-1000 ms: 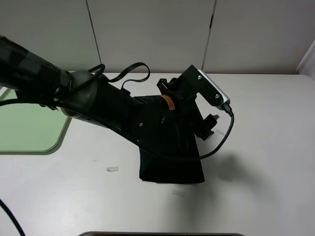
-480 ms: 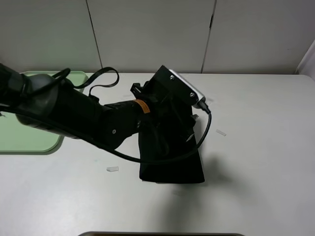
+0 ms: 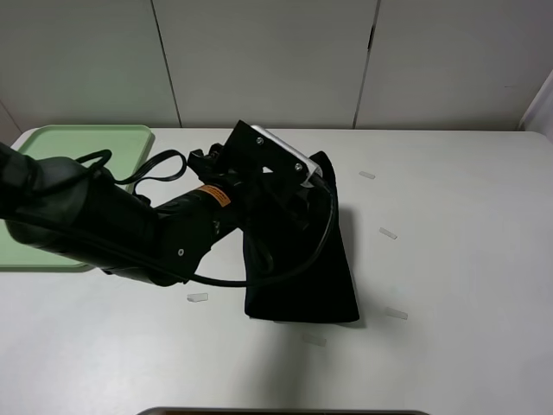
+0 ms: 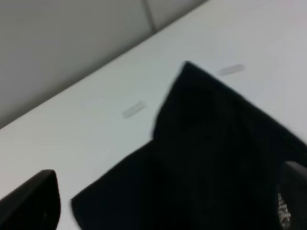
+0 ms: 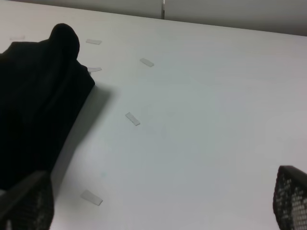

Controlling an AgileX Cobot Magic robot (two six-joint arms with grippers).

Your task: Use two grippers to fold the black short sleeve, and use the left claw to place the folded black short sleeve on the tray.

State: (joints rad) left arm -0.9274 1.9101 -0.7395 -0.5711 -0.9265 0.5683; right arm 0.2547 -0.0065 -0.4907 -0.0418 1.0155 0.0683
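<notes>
The black short sleeve (image 3: 315, 277) lies folded into a tall rectangle on the white table, at the middle of the exterior view. My left arm (image 3: 155, 229) reaches in from the left, and its wrist housing (image 3: 268, 160) hangs over the garment's upper left part and hides the gripper there. In the left wrist view my left gripper (image 4: 160, 206) is open, its fingertips (image 4: 31, 203) far apart over the black cloth (image 4: 216, 153). My right gripper (image 5: 158, 201) is open and empty over bare table, beside the garment's edge (image 5: 38, 105). The green tray (image 3: 52, 173) sits at the far left.
Small white tape strips lie on the table, one near the garment's lower left corner (image 3: 197, 297) and others to its right (image 3: 388, 233). A black cable (image 3: 164, 164) loops off the left arm. The right arm is out of the exterior view.
My left arm has swung left and back across the garment, uncovering the garment's right side and more of the tray. The garment has stayed on the table.
</notes>
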